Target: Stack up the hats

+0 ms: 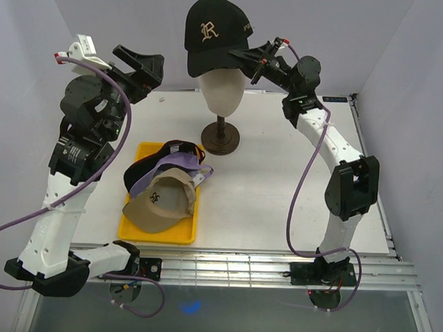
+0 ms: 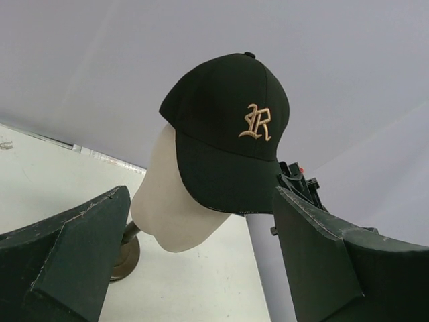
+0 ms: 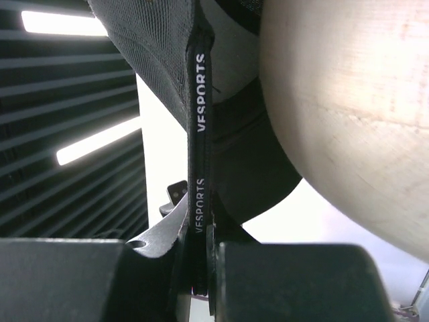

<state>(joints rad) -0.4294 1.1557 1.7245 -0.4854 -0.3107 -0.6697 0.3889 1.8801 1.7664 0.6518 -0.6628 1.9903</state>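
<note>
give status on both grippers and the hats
Left gripper open, beside mannequin head. Right gripper shut on black cap side rim, cap on the head. Other caps piled in yellow tray. Nothing blocking.

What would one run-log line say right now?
black cap: on mannequin head; right tool: shut on its side rim; left tool: open, empty; other caps: in yellow tray

A white table (image 1: 278, 204) stands boxed in by plain pale lavender-grey walls (image 1: 125, 17) at left, back and right, metal rails (image 1: 240, 267) line its near edge above a grey-green floor (image 1: 274, 321), and bright strip lights (image 3: 64, 23) glow among dark slats (image 3: 67, 201).
</note>
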